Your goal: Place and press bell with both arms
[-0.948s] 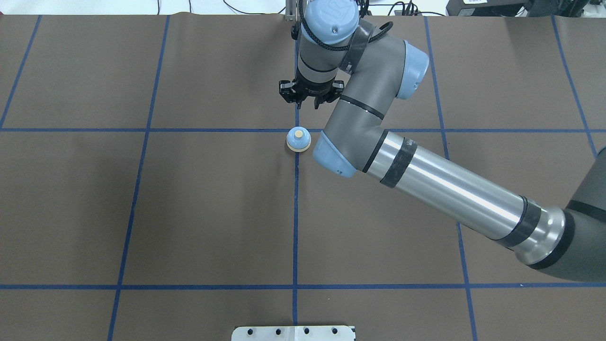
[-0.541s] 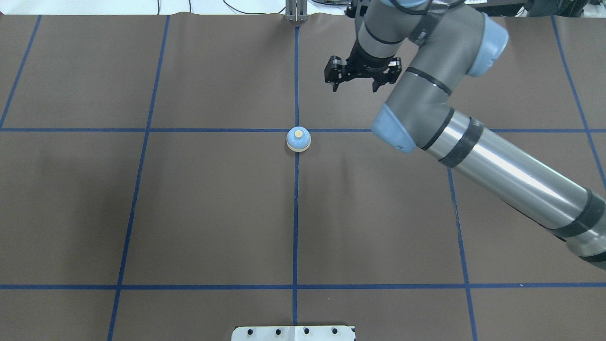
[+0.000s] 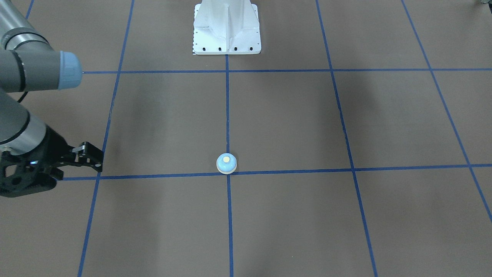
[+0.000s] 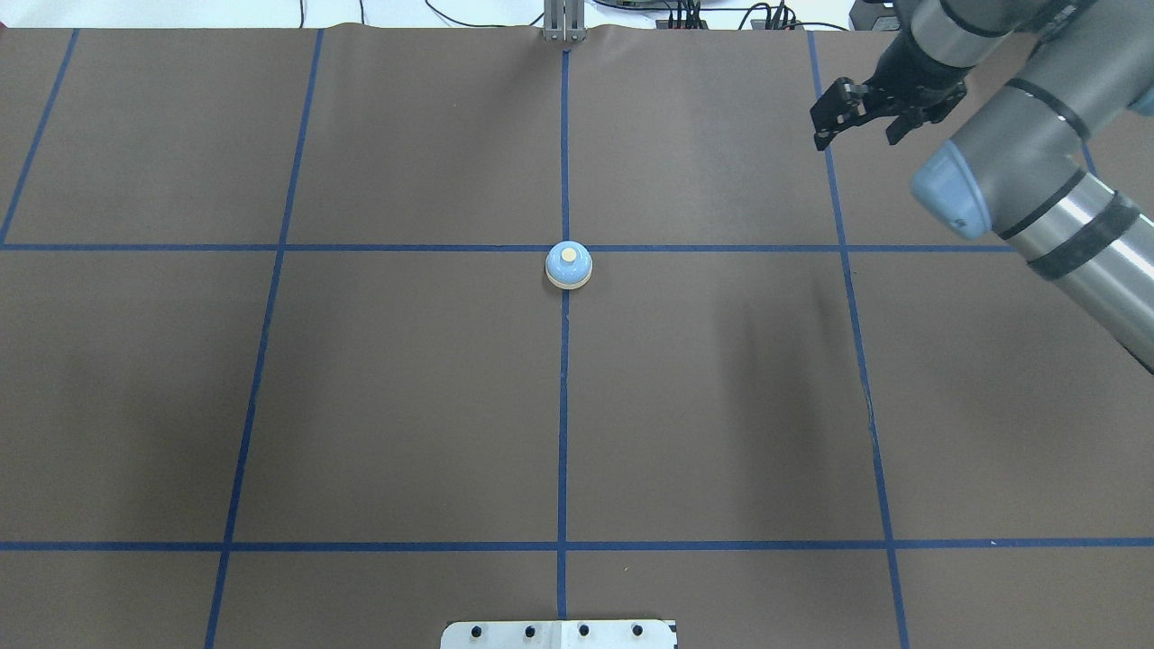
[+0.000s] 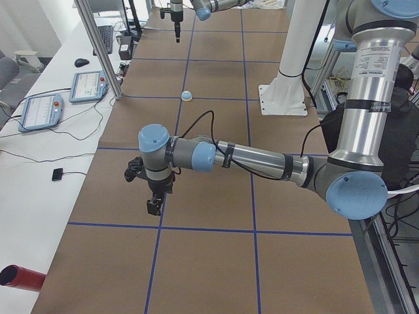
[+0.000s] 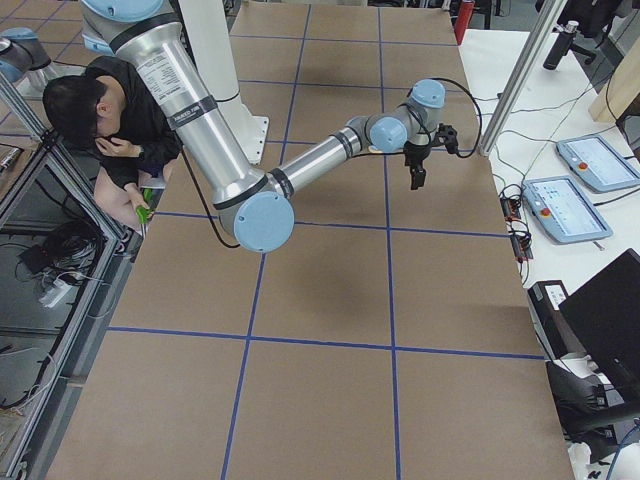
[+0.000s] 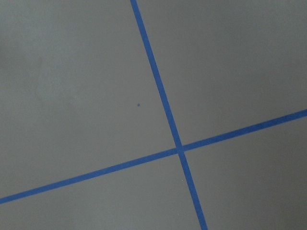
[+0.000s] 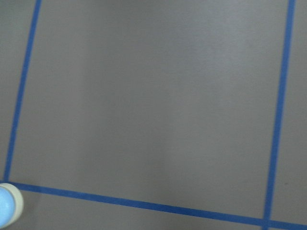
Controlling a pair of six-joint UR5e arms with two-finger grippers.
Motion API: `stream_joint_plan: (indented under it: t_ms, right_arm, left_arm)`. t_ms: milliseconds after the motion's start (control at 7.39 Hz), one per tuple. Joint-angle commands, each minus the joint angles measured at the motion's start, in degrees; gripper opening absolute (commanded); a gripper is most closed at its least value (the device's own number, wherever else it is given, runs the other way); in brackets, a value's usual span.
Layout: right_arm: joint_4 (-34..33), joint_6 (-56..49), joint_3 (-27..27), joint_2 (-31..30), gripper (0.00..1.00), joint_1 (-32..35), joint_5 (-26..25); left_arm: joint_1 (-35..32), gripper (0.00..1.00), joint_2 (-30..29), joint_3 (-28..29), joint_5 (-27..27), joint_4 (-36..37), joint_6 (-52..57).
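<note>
The light-blue bell [image 4: 569, 266] with its cream button stands upright on the crossing of two blue tape lines at the table's middle. It also shows in the front view [image 3: 226, 163], the left side view [image 5: 186, 96], and at the lower left edge of the right wrist view [image 8: 6, 212]. My right gripper [image 4: 855, 140] is open and empty, far to the right of and beyond the bell; it also shows in the front view [image 3: 90, 158]. My left gripper [image 5: 154, 204] shows only in the left side view, low over the mat far from the bell; it is open.
The white bolted pedestal [image 3: 226, 27] stands at the robot's edge of the brown mat. Teach pendants [image 5: 46, 108] and cables lie on the white bench beyond the mat. A red cylinder [image 5: 19, 278] lies there too. A person [image 6: 90, 120] sits behind the pedestal.
My right arm has swung from just behind the bell to the table's far right, gripper opening from partly to fully open. The bell has not moved.
</note>
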Motion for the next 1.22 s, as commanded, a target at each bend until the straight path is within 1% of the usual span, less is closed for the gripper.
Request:
stream_joint_plan:
  t_ms: [0,271,406,541,677,812,948,1083]
  right_arm:
    - [-0.1,-14.5,0.1,-8.6,0.99,8.5,5.1]
    - [-0.4,-25.6,-0.3,-15.2,0.99,14.1,5.2]
    - [-0.4,-28.6,-0.1,-18.6,0.99,16.9,5.2]
    - [-0.2,-30.7,-0.1,-22.4,0.99,20.1,6.9]
    - [-0.2,-35.7,-0.1,-25.7,0.99,23.3,9.1]
    - [-0.4,-38.2,0.4,-28.1,0.99,26.8,9.3]
    - [-0.7,-38.3,3.0,-30.0,0.99,27.5,9.3]
    - [-5.8,-38.3,8.4,-32.0,0.99,27.5,9.2]
  left_arm:
    - [0.0,1.0,0.4,-2.5,-0.1,5.6,-0.3]
    - [-1.0,1.0,1.7,-2.3,-2.6,5.6,0.0]
    - [-2.0,1.0,1.9,-2.3,-2.7,5.7,0.2]
    - [-2.6,1.0,3.1,-2.4,-3.2,5.5,0.2]
    - [-2.6,1.0,3.1,-2.4,-3.5,5.5,0.2]
    - [-2.7,1.0,3.2,-2.4,-3.5,5.5,0.2]
    - [-2.7,1.0,3.2,-2.3,-3.5,5.5,0.2]
    - [-2.7,1.0,3.3,-2.4,-3.5,5.5,0.2]
